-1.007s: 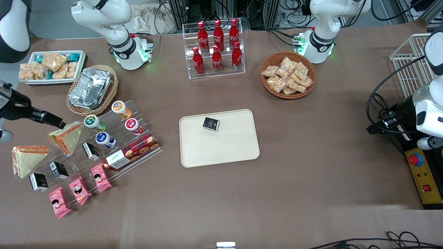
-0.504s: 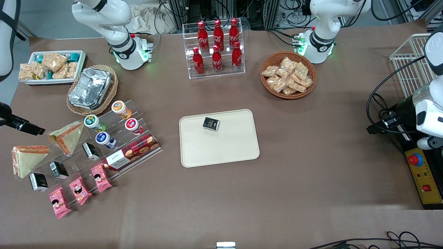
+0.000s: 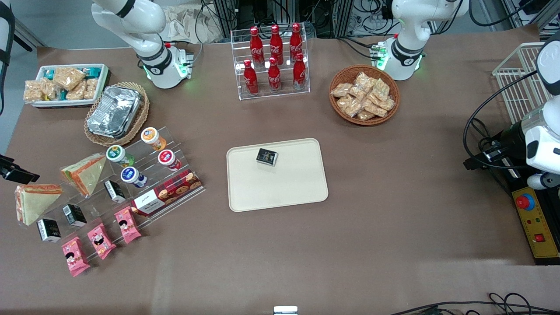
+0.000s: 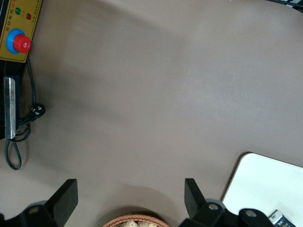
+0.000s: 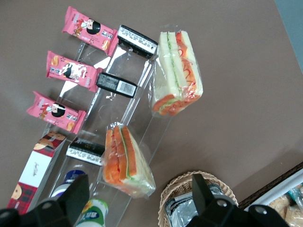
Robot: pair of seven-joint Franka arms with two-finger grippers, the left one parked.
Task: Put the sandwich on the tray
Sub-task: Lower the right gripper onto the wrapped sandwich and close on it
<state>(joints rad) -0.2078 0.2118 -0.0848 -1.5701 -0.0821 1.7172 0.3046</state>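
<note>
The sandwich (image 3: 33,203), a clear-wrapped wedge with pale bread faces and orange-red filling, lies at the working arm's end of the clear stepped stand. It also shows in the right wrist view (image 5: 177,71). My gripper (image 3: 15,174) hangs at that end of the table, a little farther from the front camera than the sandwich and above it. In the right wrist view the gripper (image 5: 139,201) is open and empty. The cream tray (image 3: 280,192) lies mid-table, with a small black box (image 3: 267,156) on it.
A second wedge with a wide orange band (image 3: 85,172) leans on the stand (image 3: 144,175) beside cups, black boxes and pink packets. A wicker basket with a foil container (image 3: 114,111) and a white snack dish (image 3: 65,83) stand farther back.
My gripper has moved from over the orange-banded wedge toward the working arm's end of the table, ending near the plain sandwich. Nothing else moved.
</note>
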